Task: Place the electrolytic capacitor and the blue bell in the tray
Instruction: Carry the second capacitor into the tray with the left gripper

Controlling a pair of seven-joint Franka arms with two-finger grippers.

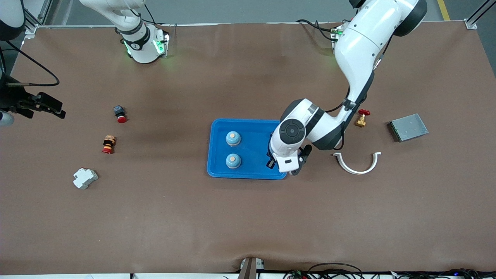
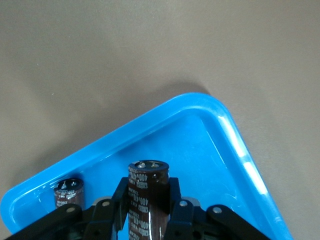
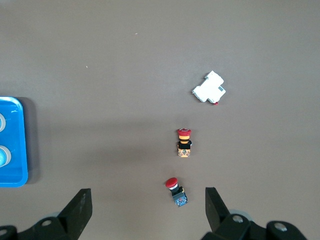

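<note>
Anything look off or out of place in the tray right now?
Nothing stands out. Two blue bells sit upright in the tray, one capacitor stands inside it, and the left hand holds a second capacitor upright over it.

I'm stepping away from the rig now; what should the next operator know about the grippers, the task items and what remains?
Left gripper: shut on a capacitor, over the tray at the end toward the left arm.
Right gripper: open, empty, waiting over bare table at the right arm's end.
Done: two blue bells and another capacitor sit in the tray.
Left: lower and release the held capacitor in the tray.
</note>
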